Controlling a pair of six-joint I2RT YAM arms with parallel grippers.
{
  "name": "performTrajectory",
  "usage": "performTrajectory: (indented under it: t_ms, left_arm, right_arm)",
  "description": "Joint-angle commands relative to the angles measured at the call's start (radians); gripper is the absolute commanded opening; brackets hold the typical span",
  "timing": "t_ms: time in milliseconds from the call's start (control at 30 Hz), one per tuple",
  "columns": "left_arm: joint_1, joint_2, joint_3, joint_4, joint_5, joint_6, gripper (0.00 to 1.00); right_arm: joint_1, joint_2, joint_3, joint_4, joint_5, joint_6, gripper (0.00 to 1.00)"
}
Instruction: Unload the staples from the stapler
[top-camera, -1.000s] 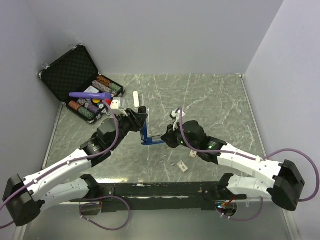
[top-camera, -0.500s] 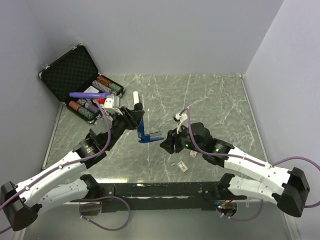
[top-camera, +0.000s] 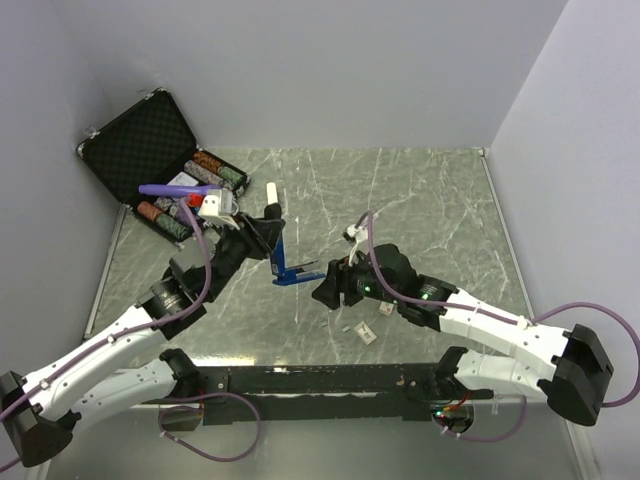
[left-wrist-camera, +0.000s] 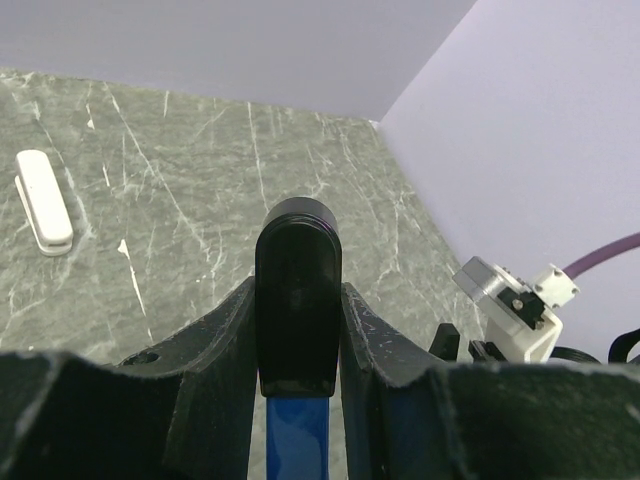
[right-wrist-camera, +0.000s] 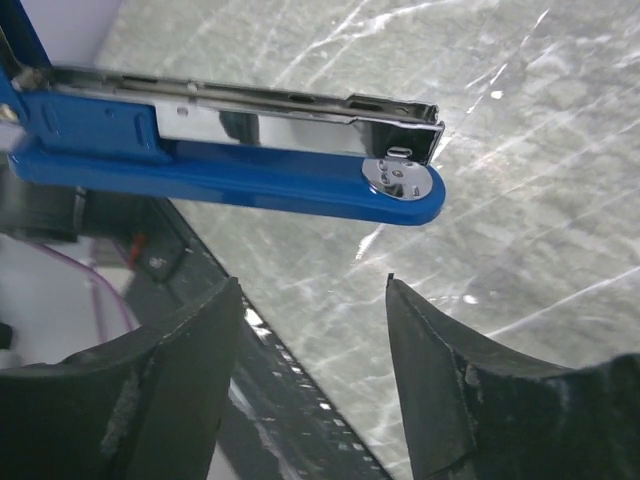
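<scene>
Top external view: the stapler (top-camera: 281, 258) hangs in the left gripper (top-camera: 271, 222), swung open into an L. Its black top and blue body stand nearly upright between the fingers, and its lower arm juts out sideways toward the right gripper (top-camera: 328, 287). That gripper sits just beside the free tip of the stapler's lower arm, well above the green marble table (top-camera: 430, 200).

A white oblong bar (top-camera: 271, 193) lies on the table just beyond the stapler. An open black case (top-camera: 128, 148) sits farther off, beyond and left of the stapler. It holds rows of poker chips (top-camera: 217, 170), and a purple tube (top-camera: 180, 189) lies across it. A few small pale scraps (top-camera: 363, 334) rest on the table nearer than the stapler, under the right arm.

From the left wrist, both fingers (left-wrist-camera: 215, 345) press against the sides of the stapler's rounded black end (left-wrist-camera: 298, 290), clamping it, with blue body showing beneath. The white bar (left-wrist-camera: 44, 200) lies beyond and left of the stapler.

From the right wrist, the stapler (right-wrist-camera: 250, 178) crosses the upper frame. Its blue base ends in a round metal anvil plate, and the bare silver magazine rail runs just above the base. The right gripper (right-wrist-camera: 312, 285) has its fingers (right-wrist-camera: 170, 385) spread wide apart, with nothing between them. The stapler's base tip sits just past the fingertips, apart from both.
</scene>
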Motion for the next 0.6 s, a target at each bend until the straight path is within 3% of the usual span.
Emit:
performTrajectory:
  t_ms: [0, 233, 567]
  left_arm:
    - [-0.004, -0.047, 0.041, 0.100, 0.018, -0.007, 0.01]
    - [-0.002, -0.067, 0.028, 0.117, 0.022, 0.006, 0.01]
    - [-0.004, -0.093, 0.013, 0.169, 0.028, 0.016, 0.01]
  right_arm:
    - [-0.003, -0.044, 0.034, 0.047, 0.025, 0.157, 0.68]
    - [-0.003, -0.079, 0.034, 0.066, 0.089, 0.378, 0.68]
    - [-0.001, -0.049, 0.069, 0.065, 0.106, 0.564, 0.66]
